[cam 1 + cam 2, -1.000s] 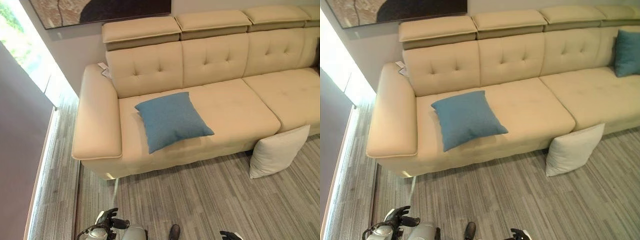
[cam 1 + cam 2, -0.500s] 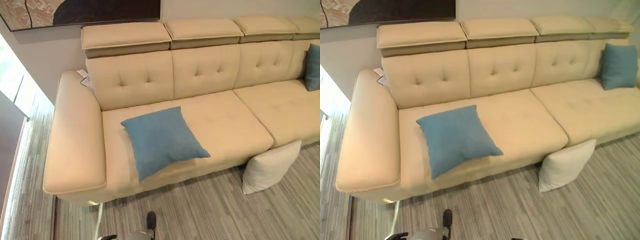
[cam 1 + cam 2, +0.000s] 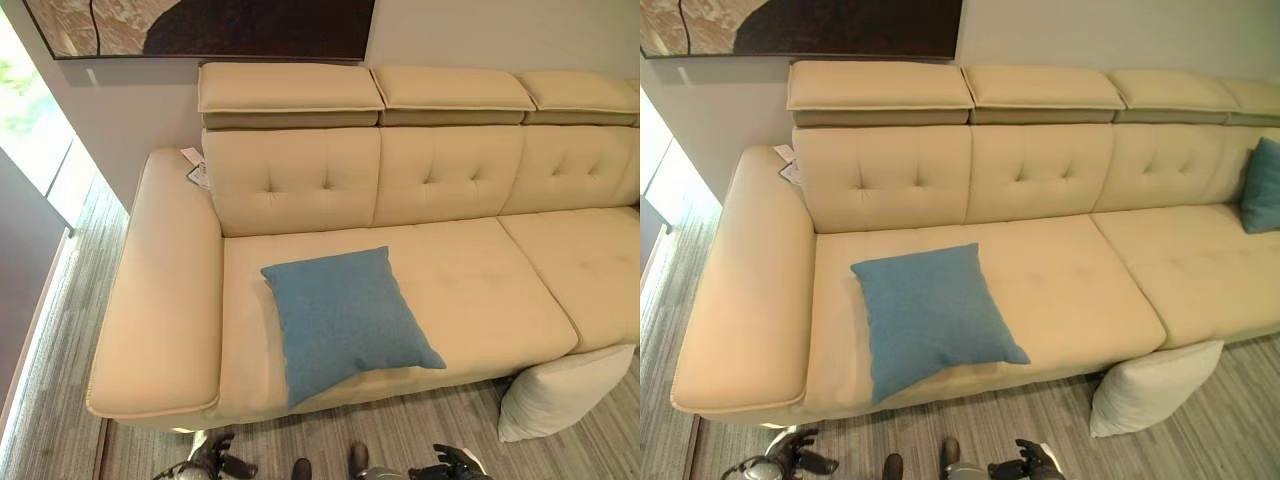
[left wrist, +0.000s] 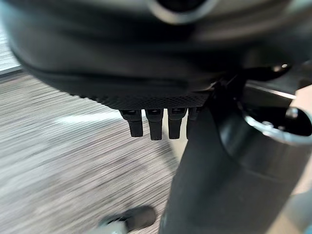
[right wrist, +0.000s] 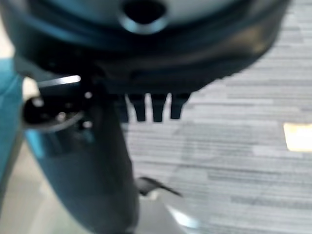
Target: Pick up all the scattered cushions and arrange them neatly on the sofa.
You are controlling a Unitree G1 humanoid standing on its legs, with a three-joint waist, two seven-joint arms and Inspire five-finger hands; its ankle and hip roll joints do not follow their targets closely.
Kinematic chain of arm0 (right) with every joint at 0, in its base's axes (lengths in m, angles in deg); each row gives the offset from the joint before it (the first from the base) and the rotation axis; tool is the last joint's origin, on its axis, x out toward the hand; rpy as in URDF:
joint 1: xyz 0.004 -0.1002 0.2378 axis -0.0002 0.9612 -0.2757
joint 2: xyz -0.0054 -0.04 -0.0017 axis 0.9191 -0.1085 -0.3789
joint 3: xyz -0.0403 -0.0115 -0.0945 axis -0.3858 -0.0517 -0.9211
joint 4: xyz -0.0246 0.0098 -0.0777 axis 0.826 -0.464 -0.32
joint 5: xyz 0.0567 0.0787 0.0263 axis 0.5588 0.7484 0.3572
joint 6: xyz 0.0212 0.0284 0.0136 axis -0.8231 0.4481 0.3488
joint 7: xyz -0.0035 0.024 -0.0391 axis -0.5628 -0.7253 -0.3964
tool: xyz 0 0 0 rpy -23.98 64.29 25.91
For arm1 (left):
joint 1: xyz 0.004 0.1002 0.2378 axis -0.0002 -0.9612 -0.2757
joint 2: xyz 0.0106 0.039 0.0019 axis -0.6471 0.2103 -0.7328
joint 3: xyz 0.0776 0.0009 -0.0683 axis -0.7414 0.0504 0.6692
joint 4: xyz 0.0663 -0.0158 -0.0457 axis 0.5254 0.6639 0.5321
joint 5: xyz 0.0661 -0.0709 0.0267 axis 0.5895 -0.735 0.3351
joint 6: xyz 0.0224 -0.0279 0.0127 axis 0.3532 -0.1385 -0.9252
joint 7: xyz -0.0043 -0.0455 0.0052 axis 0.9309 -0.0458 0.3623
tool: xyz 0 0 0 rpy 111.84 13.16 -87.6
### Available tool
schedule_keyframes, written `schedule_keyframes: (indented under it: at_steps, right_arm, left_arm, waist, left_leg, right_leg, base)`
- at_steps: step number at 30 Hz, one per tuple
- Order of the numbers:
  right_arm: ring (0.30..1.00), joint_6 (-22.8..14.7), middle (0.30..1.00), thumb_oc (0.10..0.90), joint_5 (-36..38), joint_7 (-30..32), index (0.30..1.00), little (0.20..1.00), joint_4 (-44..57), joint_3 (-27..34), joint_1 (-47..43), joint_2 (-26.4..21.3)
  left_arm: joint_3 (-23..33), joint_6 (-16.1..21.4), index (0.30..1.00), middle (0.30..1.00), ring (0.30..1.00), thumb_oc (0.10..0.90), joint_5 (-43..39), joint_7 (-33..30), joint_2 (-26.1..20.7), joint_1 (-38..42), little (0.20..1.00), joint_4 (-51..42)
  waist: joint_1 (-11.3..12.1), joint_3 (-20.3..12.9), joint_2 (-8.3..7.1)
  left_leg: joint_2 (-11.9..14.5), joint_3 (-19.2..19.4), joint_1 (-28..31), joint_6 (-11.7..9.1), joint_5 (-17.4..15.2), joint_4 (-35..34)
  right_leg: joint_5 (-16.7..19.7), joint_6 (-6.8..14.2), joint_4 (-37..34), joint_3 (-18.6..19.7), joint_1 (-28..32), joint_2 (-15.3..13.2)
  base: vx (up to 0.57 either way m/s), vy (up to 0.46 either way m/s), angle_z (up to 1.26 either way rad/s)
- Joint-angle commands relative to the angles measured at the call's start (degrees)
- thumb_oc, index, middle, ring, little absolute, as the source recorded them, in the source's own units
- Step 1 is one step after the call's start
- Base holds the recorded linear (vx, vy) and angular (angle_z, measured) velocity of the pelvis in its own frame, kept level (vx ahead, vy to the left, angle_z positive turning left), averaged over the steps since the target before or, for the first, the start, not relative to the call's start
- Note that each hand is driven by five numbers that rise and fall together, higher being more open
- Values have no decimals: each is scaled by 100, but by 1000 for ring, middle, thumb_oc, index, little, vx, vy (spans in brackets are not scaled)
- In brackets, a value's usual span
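Two hands were seen low at the near edge of the eye views, the left hand (image 3: 213, 462) and the right hand (image 3: 452, 465), both well short of the sofa (image 3: 470, 290). In the wrist views the fingers of each hung straight and relaxed over bare floor (image 4: 58, 161), with nothing held

One white cushion (image 3: 563, 392) was noted on the floor, leaning against the sofa front, ahead of and outward from the right hand. One blue cushion (image 3: 345, 320) lay flat and skewed on the seat, ahead of and between both hands; a second blue cushion (image 3: 1263, 186) stood against the backrest far beyond the right hand

Step judged: approach to the white cushion, already under way. A closer stance was judged needed first. The soft body would likely be best pinched at a top corner or held between both hands, then lifted clear of the seat edge before being set upright against the backrest
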Motion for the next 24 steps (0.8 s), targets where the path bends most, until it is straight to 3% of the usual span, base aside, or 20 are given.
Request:
schedule_keyframes:
  at_steps: [1, 15, 24]
  right_arm:
    - [900, 49, 900, 800, -6, 57, 900, 900, -114, -111, 268, -207]
    - [900, -27, 900, 800, 171, 216, 900, 900, -368, 170, 390, -318]
    - [900, -204, 900, 800, 365, 315, 900, 900, -253, 1019, 478, -1474]
  left_arm:
    - [145, 103, 900, 900, 900, 800, -65, -106, 111, 84, 900, -43]
    - [592, 174, 900, 900, 900, 800, -522, -342, 159, -58, 900, -69]
    - [877, 409, 900, 900, 900, 800, -857, -402, -320, -28, 900, -666]
  waist:
    - [46, 2, 45]
    - [147, -294, 15]
    - [68, -347, -7]
  left_leg:
    - [154, 320, -94, -415, -686, 380]
    - [483, 184, 175, -711, -519, -3]
    - [560, 189, 196, -814, -503, -3]
  right_leg:
    - [56, 200, -349, -209, 531, -110]
    - [-114, 4, -919, -584, 1388, 117]
    - [-165, -16, -1007, -714, 1550, 150]
  base:
    - [148, -183, 17]
    - [77, -135, 14]
    - [42, -54, 3]
